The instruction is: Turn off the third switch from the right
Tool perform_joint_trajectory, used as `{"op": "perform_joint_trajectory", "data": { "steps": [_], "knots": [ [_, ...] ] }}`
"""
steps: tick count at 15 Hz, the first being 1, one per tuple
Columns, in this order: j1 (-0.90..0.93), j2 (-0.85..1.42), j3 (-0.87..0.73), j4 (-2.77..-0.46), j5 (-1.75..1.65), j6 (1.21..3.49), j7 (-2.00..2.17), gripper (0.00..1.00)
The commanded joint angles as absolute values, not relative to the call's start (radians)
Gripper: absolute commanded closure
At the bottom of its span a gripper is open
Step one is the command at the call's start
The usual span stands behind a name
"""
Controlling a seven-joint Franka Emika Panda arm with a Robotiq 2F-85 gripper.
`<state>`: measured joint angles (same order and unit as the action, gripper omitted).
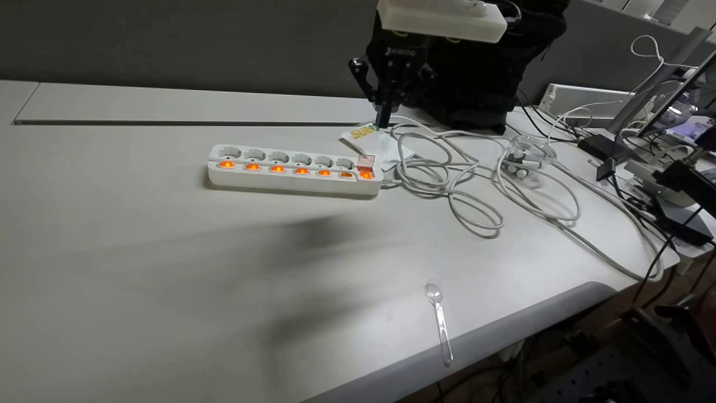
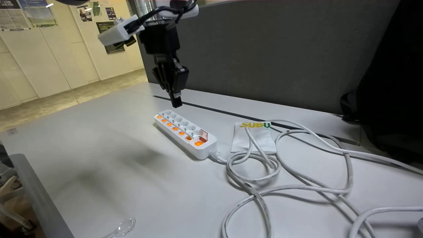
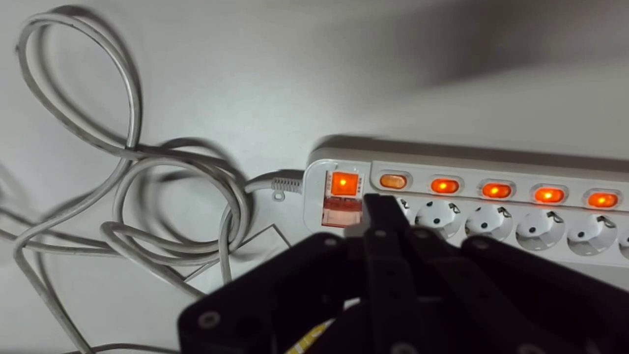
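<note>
Right, I have the gripper (image 2: 177,100) up above the desk (image 1: 140,280), its fingertips (image 3: 377,214) brought together with nothing between them, and apart from the white power strip (image 1: 293,184) in both exterior views. In an exterior view the strip sits at ten o'clock of the middle, with my gripper at the strip's two o'clock. In the wrist view, I see the fingertips at four o'clock of the square switch (image 3: 344,183) by the strip's cord end. Counting that as first, the second switch (image 3: 393,181) looks dim and the third switch (image 3: 444,186) glows orange, at half past two from the fingertips. There, the cord (image 3: 237,211) loops out toward nine o'clock. Near the cord end I can make out a paper packet (image 2: 241,142), the cord crossing it, and, at five o'clock in an exterior view, a clear spoon (image 1: 440,322).
</note>
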<state>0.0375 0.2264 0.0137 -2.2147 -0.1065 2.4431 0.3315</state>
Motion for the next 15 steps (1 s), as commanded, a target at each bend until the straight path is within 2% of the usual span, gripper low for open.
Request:
{"op": "perform_joint_trajectory", "data": {
  "steps": [1,15],
  "knots": [
    [0.051,0.225,0.000,-2.214,-0.101,2.442,0.327,0.99],
    [0.099,0.452,-0.031,-2.095,-0.075,2.517,0.372,1.00]
  ]
}}
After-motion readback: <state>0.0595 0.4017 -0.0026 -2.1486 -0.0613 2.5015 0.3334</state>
